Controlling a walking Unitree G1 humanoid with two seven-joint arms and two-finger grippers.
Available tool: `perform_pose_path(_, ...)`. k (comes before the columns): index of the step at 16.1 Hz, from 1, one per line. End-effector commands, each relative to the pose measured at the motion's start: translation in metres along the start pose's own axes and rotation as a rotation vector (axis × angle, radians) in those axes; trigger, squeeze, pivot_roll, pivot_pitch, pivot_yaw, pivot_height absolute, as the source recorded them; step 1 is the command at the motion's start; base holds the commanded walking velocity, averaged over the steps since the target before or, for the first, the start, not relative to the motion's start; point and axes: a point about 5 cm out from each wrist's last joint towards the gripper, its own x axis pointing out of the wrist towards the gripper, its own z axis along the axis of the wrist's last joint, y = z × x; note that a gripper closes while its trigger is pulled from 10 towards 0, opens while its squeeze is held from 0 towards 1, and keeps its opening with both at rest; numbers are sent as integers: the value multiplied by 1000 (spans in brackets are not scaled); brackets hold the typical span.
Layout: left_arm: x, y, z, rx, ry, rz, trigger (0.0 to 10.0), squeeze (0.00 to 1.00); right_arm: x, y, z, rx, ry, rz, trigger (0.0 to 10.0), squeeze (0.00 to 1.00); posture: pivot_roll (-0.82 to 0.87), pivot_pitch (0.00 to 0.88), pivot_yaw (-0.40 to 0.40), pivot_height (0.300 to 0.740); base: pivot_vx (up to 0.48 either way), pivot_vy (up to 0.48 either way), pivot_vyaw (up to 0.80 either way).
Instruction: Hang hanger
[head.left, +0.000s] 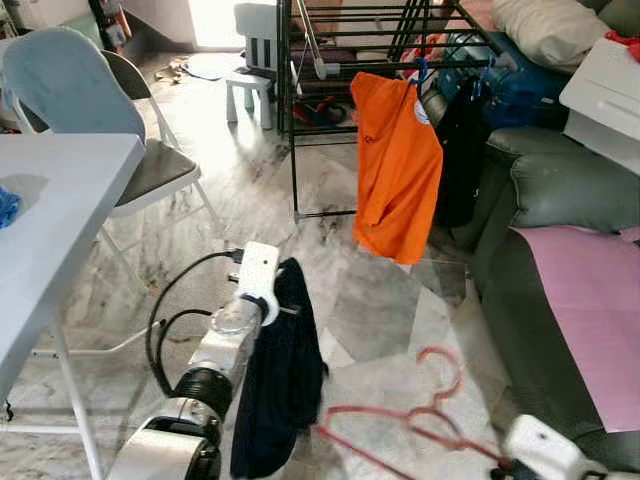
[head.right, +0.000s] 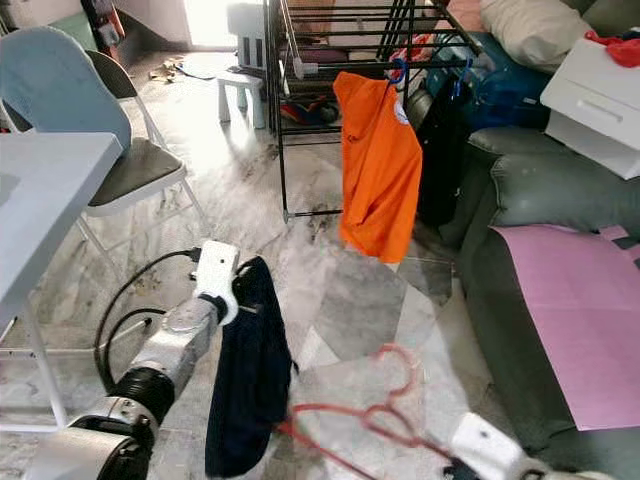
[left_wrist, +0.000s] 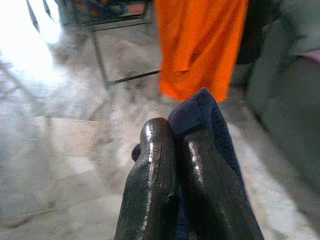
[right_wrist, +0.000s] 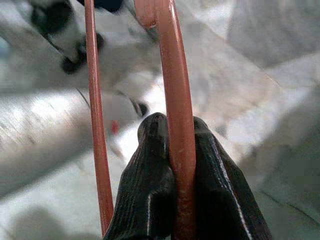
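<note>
The hanger (head.left: 425, 415) is sitting clamped in the right gripper (right_wrist: 172, 165), not yet hung on the rack (head.left: 400, 60), while the left gripper (left_wrist: 175, 160) is pinching a dark garment (head.left: 285, 370).

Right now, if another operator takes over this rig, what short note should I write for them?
Left gripper: shut on the dark garment, which hangs from it above the floor.
Right gripper: shut on the red hanger, held low in front of the robot.
The rack stands ahead, an orange shirt already hanging on it.
Done: garment and hanger picked up.
Left: the garment is not yet on the hanger; then hang it on the rack.
</note>
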Motion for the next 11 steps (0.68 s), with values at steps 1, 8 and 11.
perform_pose_path(1,6,-6,25,7,-75,-37,10000,0,2,2,6,-2,-30,28,10000,0,-35,0,-12,740,0,0,0)
perform_pose_path(8,6,-59,32,90,-123,-364,10000,0,29,8,31,-16,-105,113,10000,0,-40,0,-18,740,0,0,0)
perform_pose_path(11,8,-66,52,5,-170,-376,10000,0,51,2,21,-51,-19,51,10000,0,-37,0,-26,740,0,0,0)
